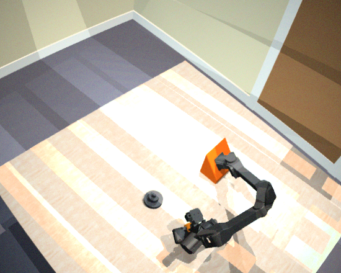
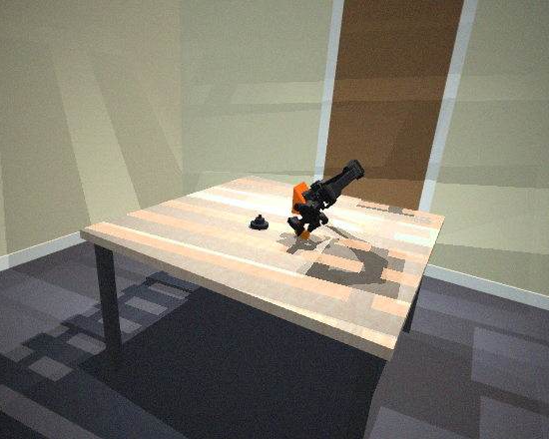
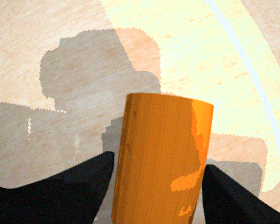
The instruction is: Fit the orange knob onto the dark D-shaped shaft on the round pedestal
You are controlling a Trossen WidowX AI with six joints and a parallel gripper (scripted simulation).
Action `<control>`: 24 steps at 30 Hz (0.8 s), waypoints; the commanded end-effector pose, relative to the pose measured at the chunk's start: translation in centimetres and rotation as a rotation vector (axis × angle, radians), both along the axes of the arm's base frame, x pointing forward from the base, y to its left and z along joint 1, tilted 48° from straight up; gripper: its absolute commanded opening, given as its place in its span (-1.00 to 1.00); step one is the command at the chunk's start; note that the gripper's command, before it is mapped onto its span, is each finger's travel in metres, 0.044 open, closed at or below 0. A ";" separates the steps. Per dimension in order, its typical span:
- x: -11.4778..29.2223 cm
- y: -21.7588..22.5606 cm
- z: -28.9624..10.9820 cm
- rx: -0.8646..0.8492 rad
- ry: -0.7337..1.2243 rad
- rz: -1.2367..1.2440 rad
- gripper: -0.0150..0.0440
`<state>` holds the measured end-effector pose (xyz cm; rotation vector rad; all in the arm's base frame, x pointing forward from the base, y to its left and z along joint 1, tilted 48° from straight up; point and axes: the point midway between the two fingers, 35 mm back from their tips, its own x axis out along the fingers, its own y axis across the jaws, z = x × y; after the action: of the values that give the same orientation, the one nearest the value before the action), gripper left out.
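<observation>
Table (image 1: pixel 113 161) (image 2: pixel 222 259): rectangular, pale wood top, crossed by light and dark bands; dark legs (image 2: pixel 109 299) in exterior view. Directly on top: dark round pedestal (image 1: pixel 149 203) (image 2: pixel 260 225), upright, stepped, short shaft pointing up. Orange wedge-shaped block (image 1: pixel 209 167) (image 2: pixel 298 197) stands well apart from pedestal. Orange knob (image 1: pixel 188 227) (image 2: pixel 302 233) (image 3: pixel 163 160) lies on its side; contact with wood not clearly resolved.
</observation>
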<state>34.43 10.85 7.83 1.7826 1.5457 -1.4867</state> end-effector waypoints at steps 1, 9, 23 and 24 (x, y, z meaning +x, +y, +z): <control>0.0 0.1 0.0 0.004 0.002 -0.005 0.23; 0.0 0.0 0.0 0.006 0.001 -0.005 0.11; -0.6 -1.3 -0.2 0.202 -0.079 -0.084 0.11; -0.6 -1.4 -0.2 0.217 -0.085 -0.090 0.11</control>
<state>33.95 9.72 7.63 1.9839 1.6339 -1.3499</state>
